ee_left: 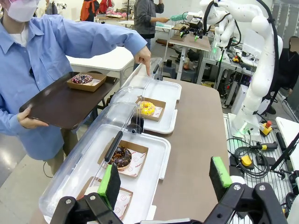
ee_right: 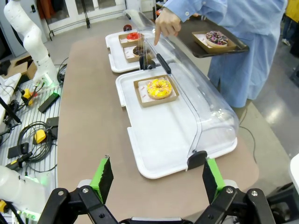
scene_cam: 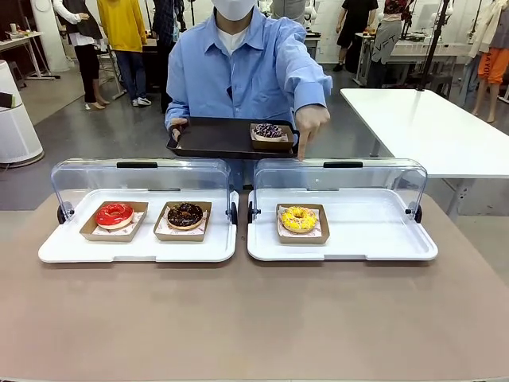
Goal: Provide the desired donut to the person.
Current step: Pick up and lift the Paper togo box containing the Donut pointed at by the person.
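Note:
The person [scene_cam: 238, 72] in a light blue shirt stands at the far side, holding a dark tray [scene_cam: 215, 137] with a purple-sprinkled donut [scene_cam: 268, 131] in a card tray. Their other hand [scene_cam: 308, 123] points a finger down at the yellow donut [scene_cam: 298, 219] in the right white case [scene_cam: 366, 239]. A red donut [scene_cam: 114, 214] and a chocolate donut [scene_cam: 184, 214] sit in the left case [scene_cam: 135, 248]. My left gripper [ee_left: 166, 184] is open, above the table's left end. My right gripper [ee_right: 156, 179] is open, above the right end, empty.
Both cases have clear lids [scene_cam: 143, 177] swung open toward the person. The brown table [scene_cam: 254, 318] has bare room in front of the cases. A white table [scene_cam: 429, 127] stands at the back right. The other arm's white base [ee_right: 28, 32] and cables lie beside the table.

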{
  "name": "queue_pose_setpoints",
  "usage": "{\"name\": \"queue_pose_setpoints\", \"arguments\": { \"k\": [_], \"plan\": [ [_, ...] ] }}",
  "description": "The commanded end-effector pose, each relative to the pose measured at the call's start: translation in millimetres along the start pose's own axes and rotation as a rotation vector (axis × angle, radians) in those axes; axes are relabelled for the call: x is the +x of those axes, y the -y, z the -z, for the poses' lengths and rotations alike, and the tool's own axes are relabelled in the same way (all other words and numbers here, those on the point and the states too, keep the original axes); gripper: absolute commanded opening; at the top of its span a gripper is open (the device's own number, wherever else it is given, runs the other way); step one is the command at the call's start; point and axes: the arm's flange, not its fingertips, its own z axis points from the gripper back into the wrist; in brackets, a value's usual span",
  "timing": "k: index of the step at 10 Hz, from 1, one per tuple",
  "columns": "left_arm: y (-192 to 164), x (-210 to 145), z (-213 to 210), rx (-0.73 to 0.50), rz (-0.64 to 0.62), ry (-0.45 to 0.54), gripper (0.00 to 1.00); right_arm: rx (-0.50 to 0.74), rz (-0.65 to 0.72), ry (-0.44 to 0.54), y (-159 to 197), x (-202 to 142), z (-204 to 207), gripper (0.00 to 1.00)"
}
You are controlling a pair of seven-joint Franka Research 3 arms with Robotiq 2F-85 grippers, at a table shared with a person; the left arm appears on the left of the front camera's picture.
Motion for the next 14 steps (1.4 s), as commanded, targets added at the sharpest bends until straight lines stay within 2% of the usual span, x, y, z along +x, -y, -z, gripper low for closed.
{"name": "queue_pose_setpoints", "arguments": {
  "k": [1,4,6,8,9,12,14],
  "plan": [
    [0.9,1.3,-1.9,0.0,0.005,0.009,1.0,0.02,-0.069,-0.112,-20.1,29.7,24.5,1.0],
    [0.9,1.3,-1.9,0.0,0.005,0.009,1.0,0.074,-0.153,-0.376,-55.5,90.1,105.3,1.0],
    [0.9,1.3,-1.9,0.0,0.005,0.009,1.0,0.113,-0.204,-0.535,-81.3,114.0,164.4,1.0],
    [0.9,1.3,-1.9,0.0,0.005,0.009,1.0,0.16,-0.265,-0.648,-110.6,126.6,213.3,1.0],
    [0.9,1.3,-1.9,0.0,0.005,0.009,1.0,0.172,-0.279,-0.672,-119.0,129.8,228.8,1.0],
    [0.9,1.3,-1.9,0.0,0.005,0.009,1.0,0.084,-0.245,-0.751,-112.2,124.9,254.5,1.0],
    [0.9,1.3,-1.9,0.0,0.005,0.009,1.0,0.061,-0.249,-0.744,-111.9,128.5,257.6,1.0]
  ]
}}
